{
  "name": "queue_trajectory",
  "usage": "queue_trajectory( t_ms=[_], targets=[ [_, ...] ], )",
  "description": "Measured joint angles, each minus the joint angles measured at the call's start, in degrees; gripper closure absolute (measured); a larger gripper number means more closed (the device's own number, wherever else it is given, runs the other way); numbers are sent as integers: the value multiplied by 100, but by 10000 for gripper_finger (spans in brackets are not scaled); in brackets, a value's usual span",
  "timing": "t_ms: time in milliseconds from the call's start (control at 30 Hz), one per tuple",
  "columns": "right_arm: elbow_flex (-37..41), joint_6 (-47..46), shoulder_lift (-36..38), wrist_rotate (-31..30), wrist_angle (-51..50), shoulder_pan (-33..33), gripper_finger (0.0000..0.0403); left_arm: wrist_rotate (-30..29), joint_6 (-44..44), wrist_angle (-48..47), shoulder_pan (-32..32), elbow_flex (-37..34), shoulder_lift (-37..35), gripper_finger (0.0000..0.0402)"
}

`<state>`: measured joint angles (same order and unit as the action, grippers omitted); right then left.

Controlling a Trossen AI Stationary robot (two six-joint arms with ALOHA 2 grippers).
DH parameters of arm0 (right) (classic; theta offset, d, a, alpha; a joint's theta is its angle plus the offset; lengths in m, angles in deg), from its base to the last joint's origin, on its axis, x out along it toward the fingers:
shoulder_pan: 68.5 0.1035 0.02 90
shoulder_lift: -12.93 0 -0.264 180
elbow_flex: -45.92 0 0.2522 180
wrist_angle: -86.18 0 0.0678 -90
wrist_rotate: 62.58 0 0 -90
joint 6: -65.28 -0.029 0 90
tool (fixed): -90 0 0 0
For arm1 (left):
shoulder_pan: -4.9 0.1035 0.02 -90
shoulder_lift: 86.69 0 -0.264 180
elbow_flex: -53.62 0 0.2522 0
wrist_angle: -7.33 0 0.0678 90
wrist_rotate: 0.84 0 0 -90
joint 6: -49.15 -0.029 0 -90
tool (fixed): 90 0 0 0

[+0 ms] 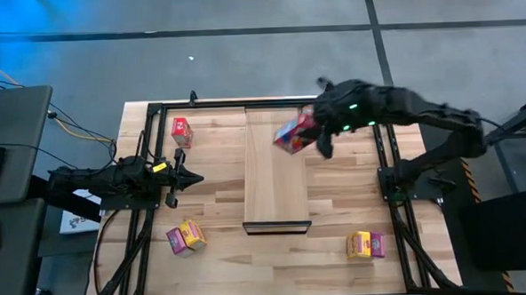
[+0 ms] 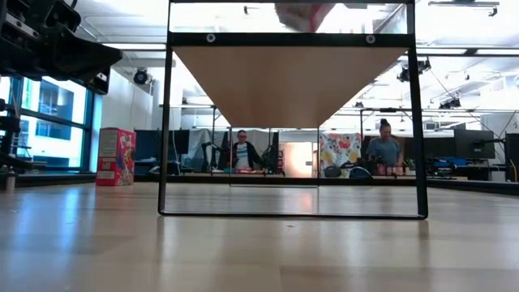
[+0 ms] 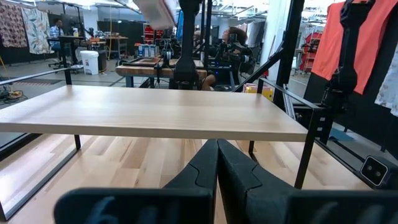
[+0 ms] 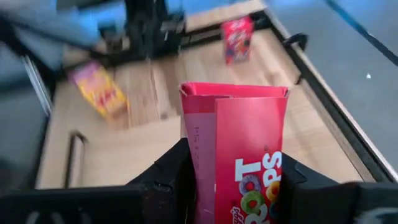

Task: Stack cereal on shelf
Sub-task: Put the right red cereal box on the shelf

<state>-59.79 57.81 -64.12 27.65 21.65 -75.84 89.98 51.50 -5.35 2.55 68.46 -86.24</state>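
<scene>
The shelf (image 1: pixel 275 169), a long light-wood plank on thin black legs, runs down the table's middle with a dark bar (image 1: pixel 277 225) at its near end. My right gripper (image 1: pixel 309 135) hangs over its far end, shut on a red cereal box (image 1: pixel 293 135). Another red box (image 1: pixel 181 131) stands upright at the far left. A yellow and a pink box (image 1: pixel 186 237) lie near left, and another such pair (image 1: pixel 365 244) near right. My left gripper (image 1: pixel 193 178) waits shut, level, left of the shelf. My right gripper pinches the red box (image 4: pixel 239 155) between its two fingers, one finger (image 4: pixel 174 177) against the pale narrow side (image 4: pixel 199 168), the other on the opposite side. It comes slanting down from the table's right. The box sticks out beyond the fingertips, lifted clear above the shelf.
A black rail frame (image 1: pixel 155 108) borders the tabletop on the left, far and right sides. The space under the shelf (image 2: pixel 292 170) is bare between its legs. People (image 2: pixel 241 152) sit at benches beyond the table.
</scene>
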Motion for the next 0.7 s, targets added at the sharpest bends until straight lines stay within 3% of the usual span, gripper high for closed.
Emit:
queue_trajectory(
  t_ms=[133, 367, 700],
  targets=[
    [-409, 466, -675, -221, -521, 126, 284, 0, 0, 0, 0, 0, 0, 402],
    [-1532, 645, -1824, -1436, -2035, 121, 284, 0, 0, 0, 0, 2, 0, 401],
    [-2166, 1069, -2738, -1426, -2392, -91, 284, -1, 0, 0, 0, 0, 1, 401]
  ],
)
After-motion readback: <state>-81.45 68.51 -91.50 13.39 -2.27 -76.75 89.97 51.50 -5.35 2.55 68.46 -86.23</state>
